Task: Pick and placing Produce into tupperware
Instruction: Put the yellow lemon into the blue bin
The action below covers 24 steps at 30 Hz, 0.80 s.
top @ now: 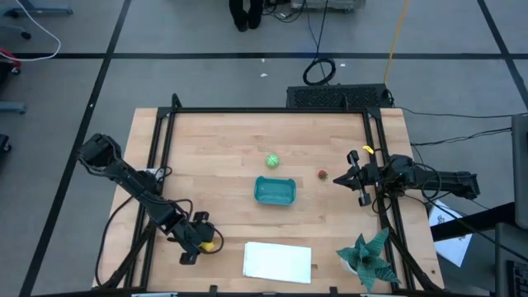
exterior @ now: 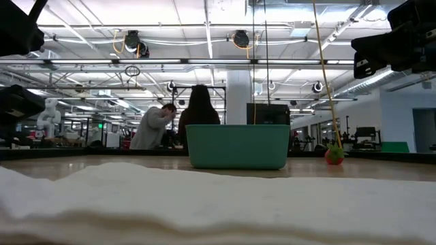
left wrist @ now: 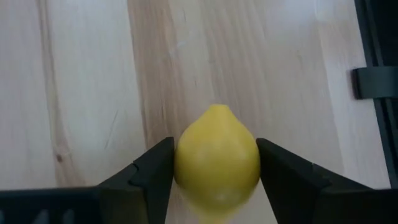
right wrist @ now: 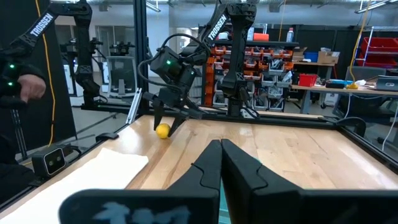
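Left pincer (left wrist: 214, 171) — clamped on yellow lemon (left wrist: 216, 158) | right pincer (right wrist: 221, 163) — closed, empty

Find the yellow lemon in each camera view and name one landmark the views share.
High view: lemon near the lower left, inside the left hand.
Low view: not visible.
Left wrist view: centre, between the fingers.
Right wrist view: centre-left.
Shared landmark: the wooden table top.
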Each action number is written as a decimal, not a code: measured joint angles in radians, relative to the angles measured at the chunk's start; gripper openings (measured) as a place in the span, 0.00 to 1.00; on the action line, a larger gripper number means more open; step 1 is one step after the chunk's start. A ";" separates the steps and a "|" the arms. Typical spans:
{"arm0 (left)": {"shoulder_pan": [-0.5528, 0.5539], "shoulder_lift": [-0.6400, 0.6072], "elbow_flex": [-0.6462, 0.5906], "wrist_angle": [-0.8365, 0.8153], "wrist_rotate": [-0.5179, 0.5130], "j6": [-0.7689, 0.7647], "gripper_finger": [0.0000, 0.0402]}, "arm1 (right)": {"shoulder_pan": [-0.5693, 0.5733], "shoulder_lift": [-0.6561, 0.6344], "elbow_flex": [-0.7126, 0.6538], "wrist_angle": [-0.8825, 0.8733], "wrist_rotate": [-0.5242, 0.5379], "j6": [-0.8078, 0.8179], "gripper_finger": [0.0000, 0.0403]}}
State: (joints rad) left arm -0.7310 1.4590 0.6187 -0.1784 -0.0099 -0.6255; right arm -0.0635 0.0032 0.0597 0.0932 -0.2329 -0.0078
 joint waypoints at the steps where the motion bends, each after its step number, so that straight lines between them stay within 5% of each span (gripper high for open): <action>1: 0.004 0.000 0.008 -0.010 0.013 0.011 0.52 | 0.000 0.000 0.000 0.000 0.000 0.000 0.00; 24: 0.182 0.000 0.490 -0.614 0.080 0.320 0.53 | 0.000 0.000 0.000 0.002 0.000 0.000 0.00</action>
State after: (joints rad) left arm -0.5493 1.4586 1.1089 -0.7920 0.0703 -0.3055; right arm -0.0637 0.0032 0.0597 0.0952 -0.2329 -0.0082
